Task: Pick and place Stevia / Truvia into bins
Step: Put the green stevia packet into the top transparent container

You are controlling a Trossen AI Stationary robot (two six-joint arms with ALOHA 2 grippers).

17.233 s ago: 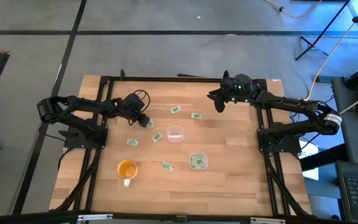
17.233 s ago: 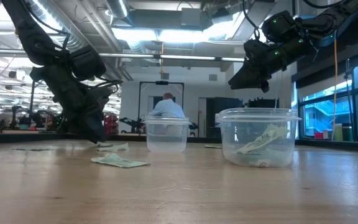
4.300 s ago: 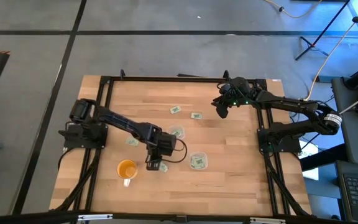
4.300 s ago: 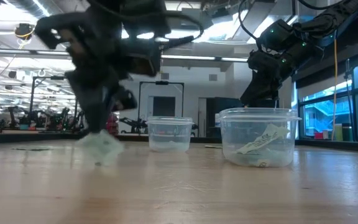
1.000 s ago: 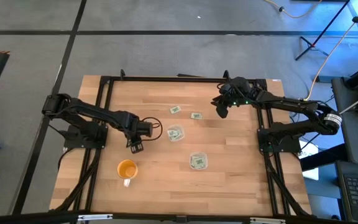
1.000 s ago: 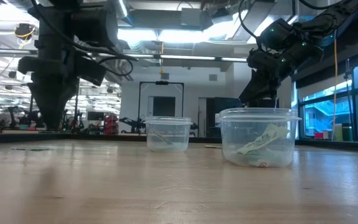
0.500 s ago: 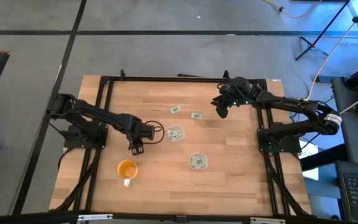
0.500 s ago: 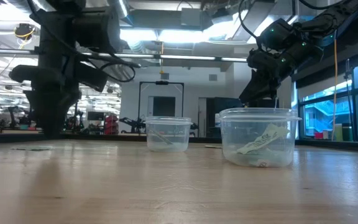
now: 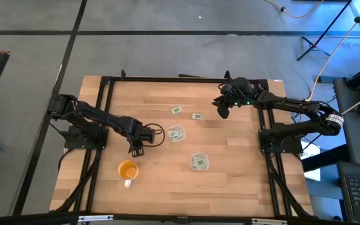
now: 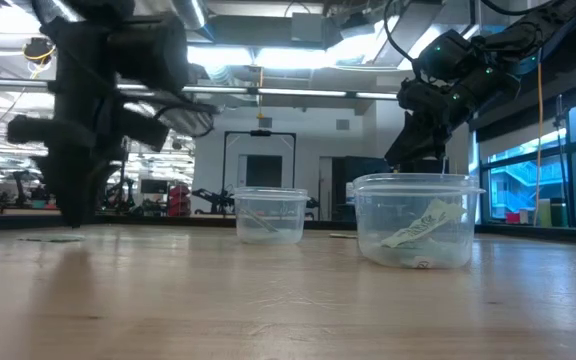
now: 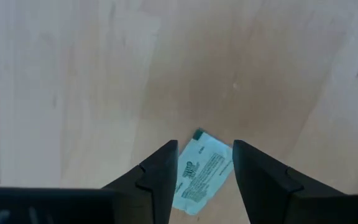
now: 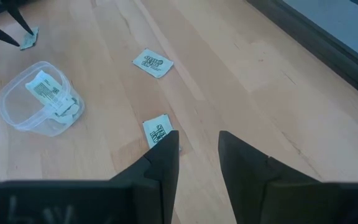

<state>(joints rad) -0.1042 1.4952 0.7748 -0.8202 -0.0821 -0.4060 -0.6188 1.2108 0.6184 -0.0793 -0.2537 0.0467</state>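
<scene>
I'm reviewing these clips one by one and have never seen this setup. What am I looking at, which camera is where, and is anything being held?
Two dark robot arms stand at a wooden table. One camera looks straight down, one sits at table height, and one rides on each wrist. The left claw is open and reaches down over a pale green sweetener packet lying flat on the wood; its wrist camera shows the packet between the two fingers, not yet gripped. The right claw is open too, waiting above the far side near two loose packets. Two clear cups, one mid-table and one nearer the front, already contain packets. An orange cup stands apart. Nothing is held.
</scene>
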